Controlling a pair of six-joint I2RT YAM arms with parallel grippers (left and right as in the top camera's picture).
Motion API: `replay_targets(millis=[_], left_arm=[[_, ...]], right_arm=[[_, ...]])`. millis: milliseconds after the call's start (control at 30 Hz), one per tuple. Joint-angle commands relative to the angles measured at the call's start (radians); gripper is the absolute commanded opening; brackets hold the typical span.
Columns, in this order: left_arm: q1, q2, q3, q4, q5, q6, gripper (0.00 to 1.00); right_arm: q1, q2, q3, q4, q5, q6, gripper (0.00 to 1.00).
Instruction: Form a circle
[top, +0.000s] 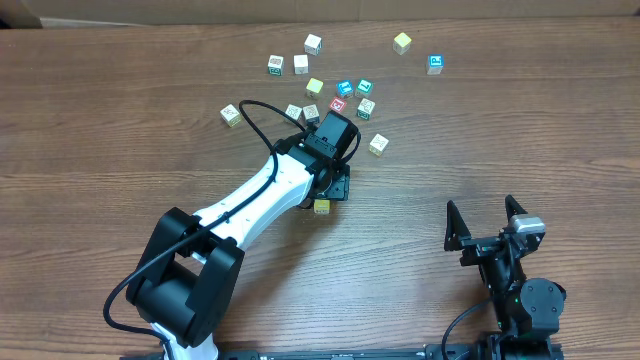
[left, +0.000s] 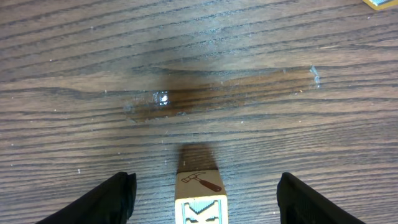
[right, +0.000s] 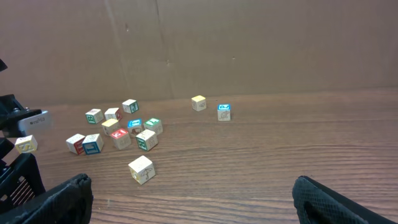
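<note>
Near the middle of the counter (top: 500, 130), the left tool (left: 204, 186) is hanging low with its two fingers (left: 112, 202) spread wide. A little hammer cube (left: 200, 198), with a hammer picture on its side, is sitting between them. Neither finger is touching it, so this tool is holding nothing. The circle (top: 338, 104) is lying farther back on the counter, just past the left arm's wrist. It is a tight bunch of small cubes. The hammer cube is sitting apart from that bunch, on the near side.

I am guessing the job right now is grabbing this cube and taking it to the bunch. To do that well, the tool should be going down until its fingers are beside the cube's flat sides. The cube is sitting about midway in the gap, and that is good. The fingers should be closing slowly, so the cube is not spinning or popping out. Then it should be going up high enough to pass over the other cubes. One loose cube (top: 378, 144) is lying near the way, so the arm should be steering around it. The cube should be going down softly into a gap, without bumping its neighbours.

The right tool (top: 487, 225) is resting at the near right, fingers wide apart, nothing in them, far from every cube.
</note>
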Motion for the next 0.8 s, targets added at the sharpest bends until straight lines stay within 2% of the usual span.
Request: replay_targets(millis=[0, 767], left_arm=[[0.000, 0.010, 0.002, -0.006, 0.021, 0.000, 0.67], [-0.011, 0.012, -0.024, 0.028, 0.015, -0.003, 0.65]], right_arm=[[0.005, 0.001, -0.010, 0.002, -0.002, 0.006, 1.00], [0.005, 0.001, -0.010, 0.003, -0.002, 0.006, 1.00]])
